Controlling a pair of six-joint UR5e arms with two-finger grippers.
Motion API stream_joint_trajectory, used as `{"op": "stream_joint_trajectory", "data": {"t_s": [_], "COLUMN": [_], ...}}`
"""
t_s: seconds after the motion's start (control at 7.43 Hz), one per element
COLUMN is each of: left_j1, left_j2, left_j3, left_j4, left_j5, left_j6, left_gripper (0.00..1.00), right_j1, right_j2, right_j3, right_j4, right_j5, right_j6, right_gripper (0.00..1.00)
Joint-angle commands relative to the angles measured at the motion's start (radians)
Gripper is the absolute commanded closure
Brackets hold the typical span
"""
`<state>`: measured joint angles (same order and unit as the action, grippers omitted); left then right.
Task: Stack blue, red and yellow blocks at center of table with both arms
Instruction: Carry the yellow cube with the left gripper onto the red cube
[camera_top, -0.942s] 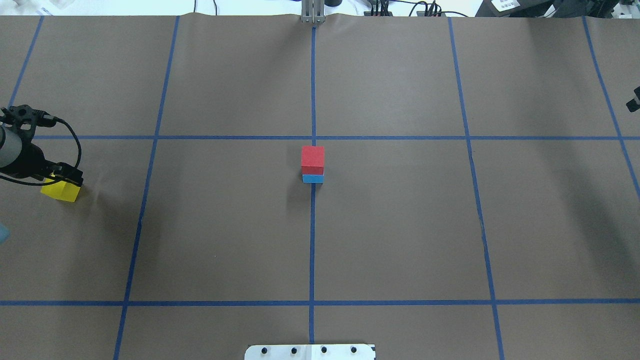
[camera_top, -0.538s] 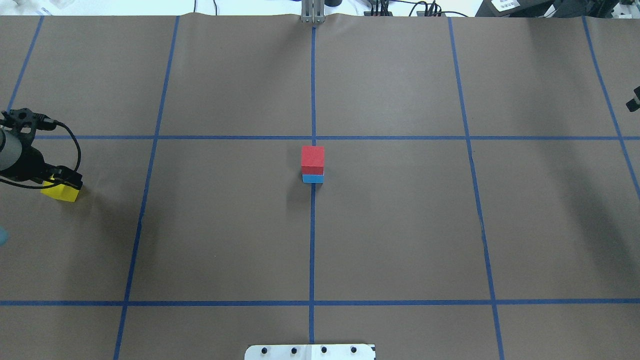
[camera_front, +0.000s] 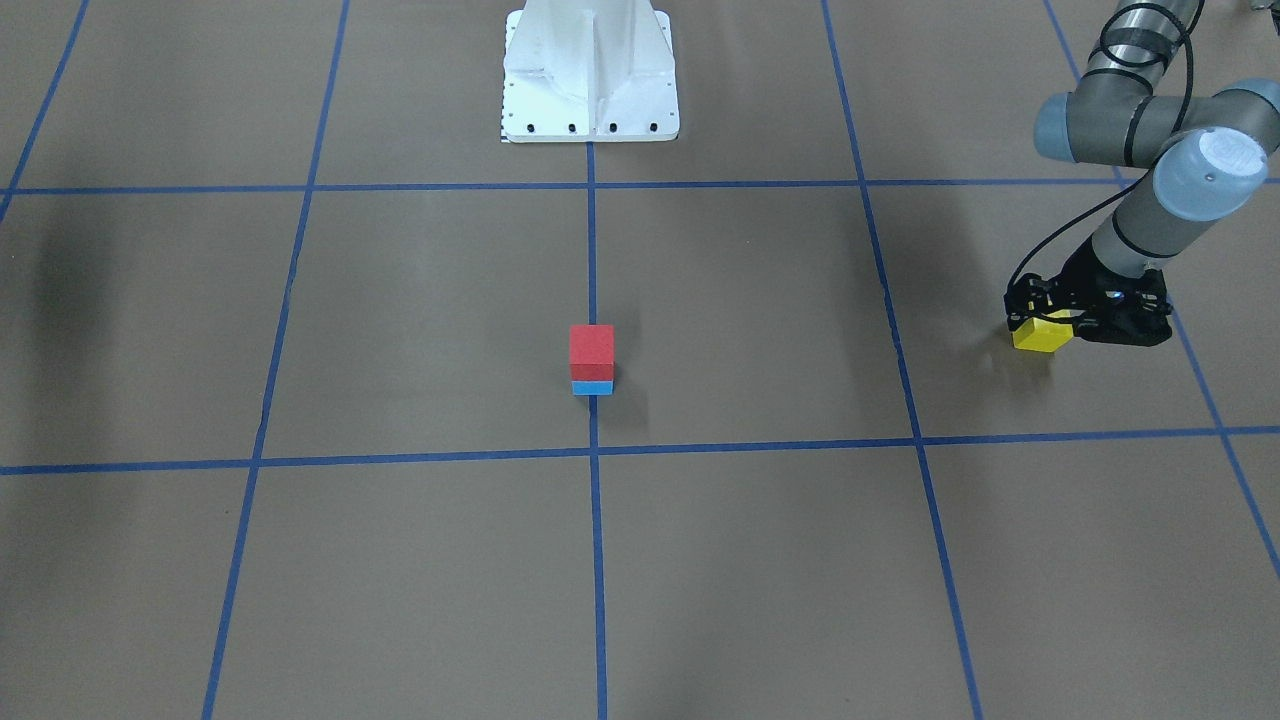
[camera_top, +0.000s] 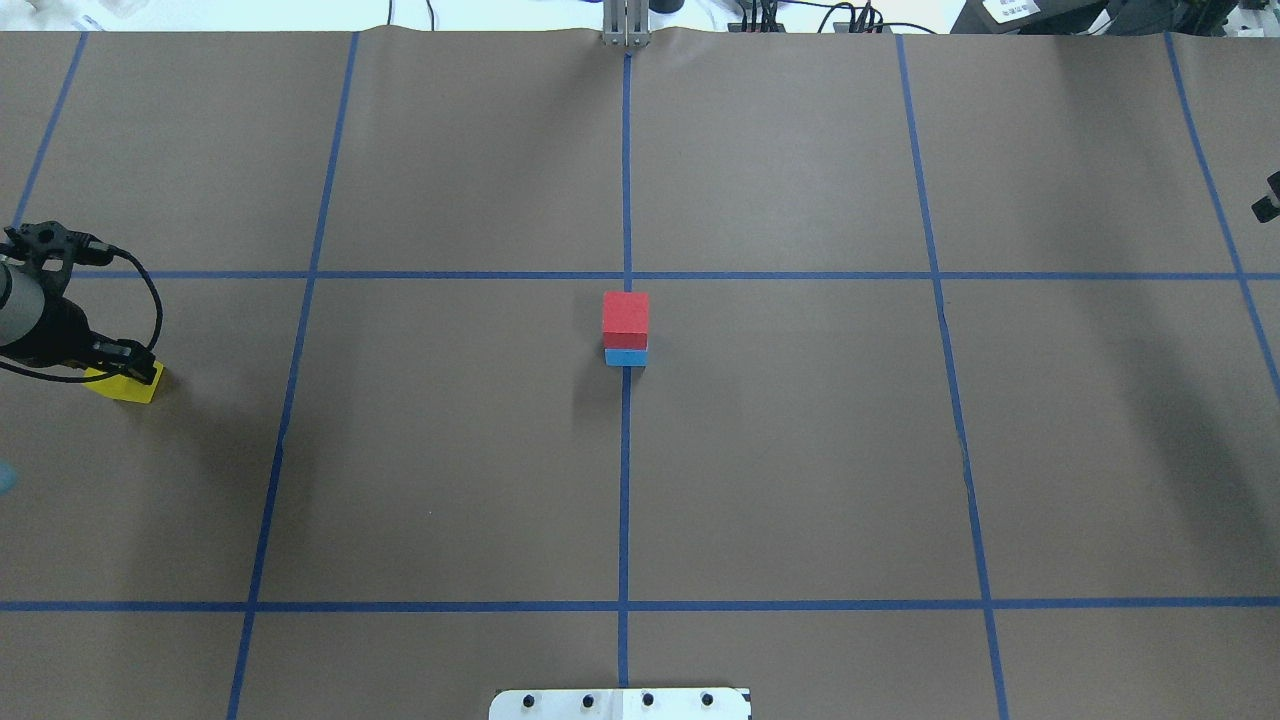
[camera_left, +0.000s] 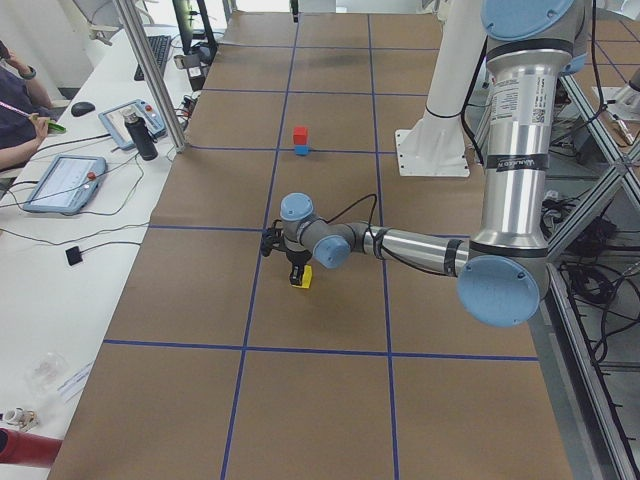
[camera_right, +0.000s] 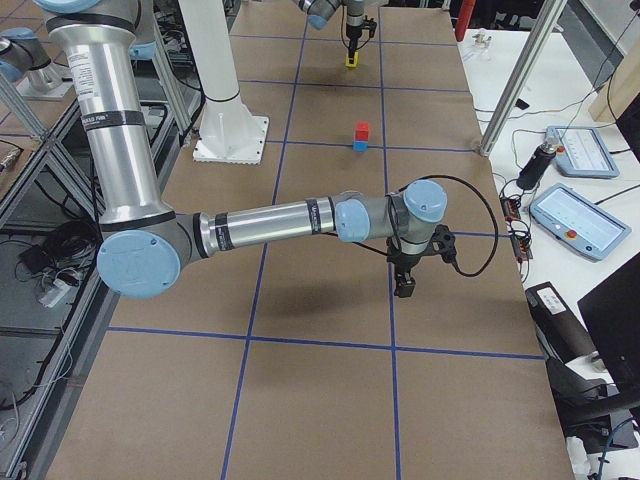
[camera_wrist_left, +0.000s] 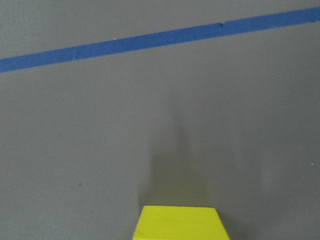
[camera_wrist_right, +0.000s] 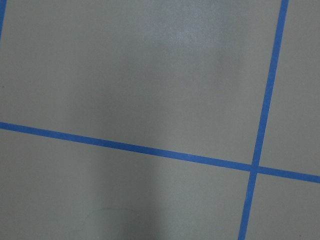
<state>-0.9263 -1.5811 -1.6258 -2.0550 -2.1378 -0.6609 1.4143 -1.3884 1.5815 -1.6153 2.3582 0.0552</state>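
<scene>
At the table's (camera_top: 450, 450) centre, the red block (camera_top: 626, 313) sits on the blue block (camera_top: 626, 357), also seen as red (camera_front: 591, 346) over blue (camera_front: 592, 387). The yellow block (camera_top: 127, 386) lies on the table at the robot's far left. My left gripper (camera_top: 112, 366) is low over it, closing, with its fingers on either side of the yellow block (camera_front: 1040, 335). Only the block's top (camera_wrist_left: 179, 223) shows in the left wrist view. My right gripper (camera_right: 404, 288) hangs over bare table far to the right; I cannot tell whether it is open.
The white bolted pedestal (camera_front: 590, 70) stands at the robot's side of the table. Beyond the far edge is a white bench with tablets (camera_right: 572, 218) and cables, where a person's hand (camera_left: 38, 122) rests. A blue tape line runs under the stack.
My left gripper has begun to close around the yellow block. The block and the red-on-blue stack have not moved.
</scene>
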Motion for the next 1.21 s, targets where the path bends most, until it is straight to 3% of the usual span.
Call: {"op": "stream_joint_trajectory", "data": {"t_s": [0.0, 0.13, 0.27, 0.54, 0.81, 1.08], "left_j1": [-0.008, -0.012, -0.014, 0.018, 0.128, 0.208], "left_j2": [-0.008, -0.028, -0.128, -0.498, -0.669, -0.904], "left_j3": [-0.043, -0.104, -0.182, -0.198, -0.171, -0.019], "left_j4": [0.028, 0.141, 0.347, 0.806, 0.862, 0.862], "left_j5": [-0.092, -0.106, -0.105, -0.091, -0.07, -0.05], "left_j6": [0.003, 0.003, 0.003, -0.081, -0.295, -0.434], "left_gripper": [1.0, 1.0, 1.0, 1.0, 1.0, 1.0], "right_j1": [0.0, 0.0, 0.0, 0.0, 0.0, 0.0], "right_j2": [0.0, 0.0, 0.0, 0.002, -0.001, -0.003], "right_j3": [0.0, 0.0, -0.001, -0.002, 0.0, 0.0], "right_j4": [0.0, 0.0, 0.0, 0.0, 0.0, 0.0], "right_j5": [0.0, 0.001, 0.001, 0.003, 0.006, 0.004], "right_j6": [0.0, 0.0, 0.0, 0.002, 0.002, 0.0], "right_gripper": [0.01, 0.01, 0.01, 0.01, 0.01, 0.01]}}
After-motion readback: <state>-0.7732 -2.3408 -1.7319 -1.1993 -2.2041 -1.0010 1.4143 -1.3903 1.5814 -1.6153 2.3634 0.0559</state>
